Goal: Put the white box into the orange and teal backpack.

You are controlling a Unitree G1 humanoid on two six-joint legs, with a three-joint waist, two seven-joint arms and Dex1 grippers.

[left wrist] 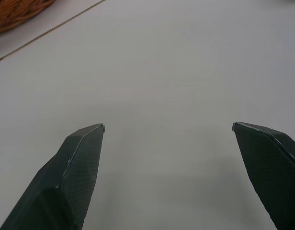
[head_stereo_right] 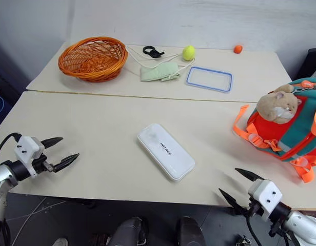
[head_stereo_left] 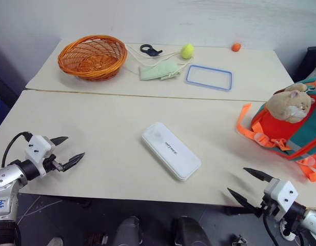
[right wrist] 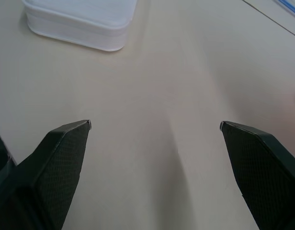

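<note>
Beige surface (head_stereo_left: 96,128), white box (head_stereo_left: 171,150) lying flat mid-surface, orange and teal backpack (head_stereo_left: 294,128) at its right edge, left end effector (head_stereo_left: 67,150) and right end effector (head_stereo_left: 250,183) both wide open, empty.

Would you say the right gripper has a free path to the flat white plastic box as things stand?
Probably yes: the right gripper is open, and only bare table lies between it and the white box.

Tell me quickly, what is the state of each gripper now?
Left gripper: jaws open, holding nothing.
Right gripper: jaws open, holding nothing.
</note>
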